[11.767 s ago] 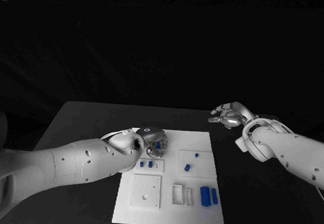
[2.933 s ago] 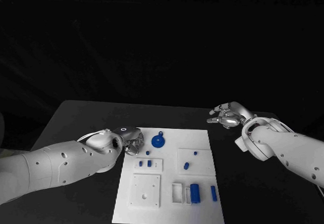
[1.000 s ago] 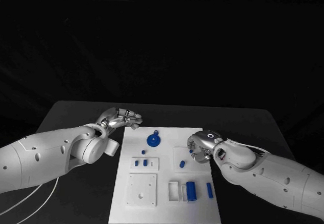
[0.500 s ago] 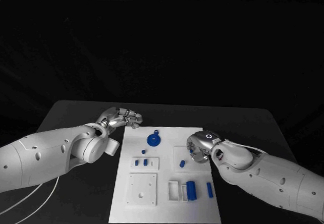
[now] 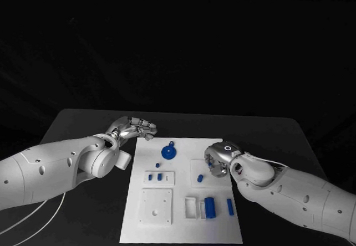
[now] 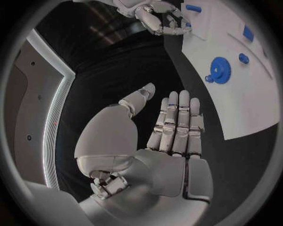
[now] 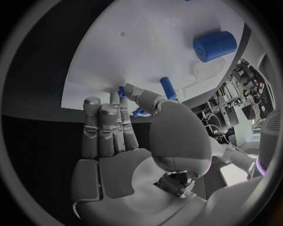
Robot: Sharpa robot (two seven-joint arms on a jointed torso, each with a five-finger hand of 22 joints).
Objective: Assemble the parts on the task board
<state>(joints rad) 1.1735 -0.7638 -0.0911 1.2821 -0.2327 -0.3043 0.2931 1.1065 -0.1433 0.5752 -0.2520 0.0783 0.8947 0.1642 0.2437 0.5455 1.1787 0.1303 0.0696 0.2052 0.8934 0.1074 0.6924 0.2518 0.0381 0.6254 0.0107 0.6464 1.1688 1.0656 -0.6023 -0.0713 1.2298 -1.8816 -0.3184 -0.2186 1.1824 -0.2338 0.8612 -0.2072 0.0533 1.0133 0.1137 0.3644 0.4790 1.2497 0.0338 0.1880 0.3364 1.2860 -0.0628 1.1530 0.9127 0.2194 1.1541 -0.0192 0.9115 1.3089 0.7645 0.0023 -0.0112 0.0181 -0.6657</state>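
Observation:
The white task board (image 5: 220,236) lies in the middle of the table. My right hand (image 5: 221,160) is over its right square plate, and its thumb and a fingertip pinch a small blue peg (image 7: 121,91). Another thin peg (image 7: 168,88) is close by on the plate, and a thick blue cylinder (image 7: 215,45) lies off it by the white slot holder. A blue gear (image 5: 167,152) lies at the board's far end. My left hand (image 5: 134,127) hovers off the board's far left corner with straight fingers and holds nothing (image 6: 171,127).
Two blue pegs (image 5: 154,177) stand in a small plate left of centre. A single peg (image 5: 157,166) sits nearer the gear. Blue blocks (image 5: 209,207) lie beside a white slot holder (image 5: 190,207). A square white plate (image 5: 156,207) sits at the near left.
My right hand has settled a little lower and closer onto the peg on the right plate. The left hand has lifted and moved beside the board's far corner.

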